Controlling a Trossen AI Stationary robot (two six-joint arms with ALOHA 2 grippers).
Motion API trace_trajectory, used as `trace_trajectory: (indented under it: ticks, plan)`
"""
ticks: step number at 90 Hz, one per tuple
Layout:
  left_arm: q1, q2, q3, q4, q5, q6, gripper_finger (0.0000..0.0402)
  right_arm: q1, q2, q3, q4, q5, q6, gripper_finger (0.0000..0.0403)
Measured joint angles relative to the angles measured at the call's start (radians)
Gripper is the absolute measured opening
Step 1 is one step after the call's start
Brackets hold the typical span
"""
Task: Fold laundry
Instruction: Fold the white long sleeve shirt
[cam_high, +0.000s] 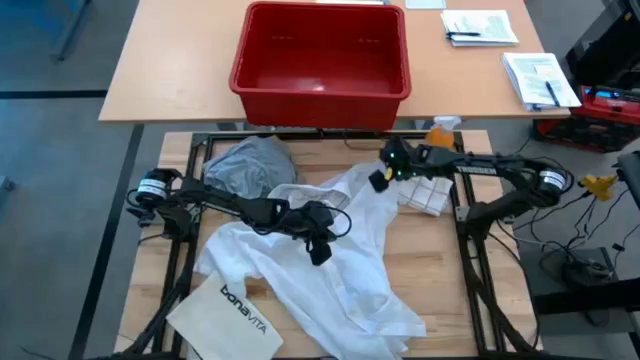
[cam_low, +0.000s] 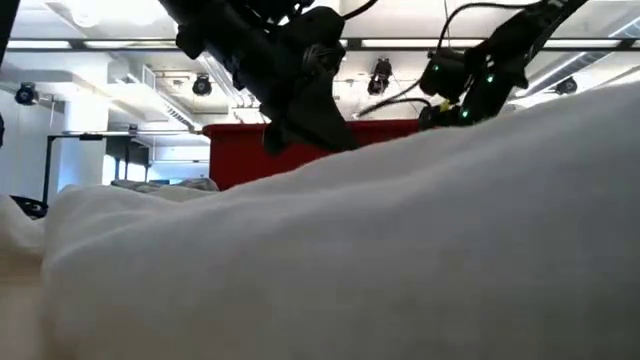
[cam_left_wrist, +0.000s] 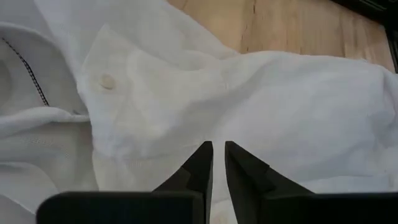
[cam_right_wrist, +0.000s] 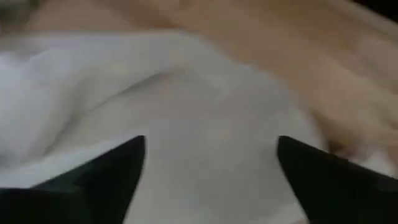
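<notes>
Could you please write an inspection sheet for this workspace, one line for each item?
Surface: wooden table, mostly covered by cloth.
Job's things: white shirt spread crumpled across the middle; grey T-shirt bunched at the far left.
Clutter: white bonavita bag at the near left; checked cloth by the right arm.
Grippers: left gripper nearly closed, just over the shirt; right gripper wide open above the shirt's far edge.
Cables: black wires on the floor to the right.
Surroundings: empty red bin and papers on the desk behind.
</notes>
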Motion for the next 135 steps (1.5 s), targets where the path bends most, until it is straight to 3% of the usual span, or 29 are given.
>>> trace_trajectory:
  ticks: [10,35,51,71,86,105,135]
  plan:
    - [0.006,0.000,-0.002,-0.025,0.000,-0.039,0.0025,-0.024,0.009,0.022,-0.019,0.003,-0.042,0.0388]
    - [0.104,0.000,-0.035,-0.087,0.017,-0.085,0.0025,-0.034,0.077,0.074,-0.030,-0.018,-0.165,0.0372]
    - [0.256,0.000,-0.035,-0.083,-0.005,-0.049,0.0025,-0.027,0.112,0.191,-0.088,-0.112,-0.351,0.0369]
    - [0.400,0.001,-0.034,-0.074,0.039,0.057,0.0025,-0.008,0.213,0.345,-0.160,-0.318,-0.596,0.0368]
    - [0.440,0.003,-0.034,-0.138,0.034,0.119,0.0025,0.057,0.303,0.430,-0.152,-0.332,-0.714,0.0368]
    - [0.493,0.003,-0.041,-0.161,-0.006,0.191,0.0025,0.098,0.408,0.518,-0.149,-0.326,-0.708,0.0368]
    - [0.622,0.004,-0.078,-0.173,-0.067,0.341,0.0025,0.115,0.527,0.594,-0.040,-0.284,-0.549,0.0368]
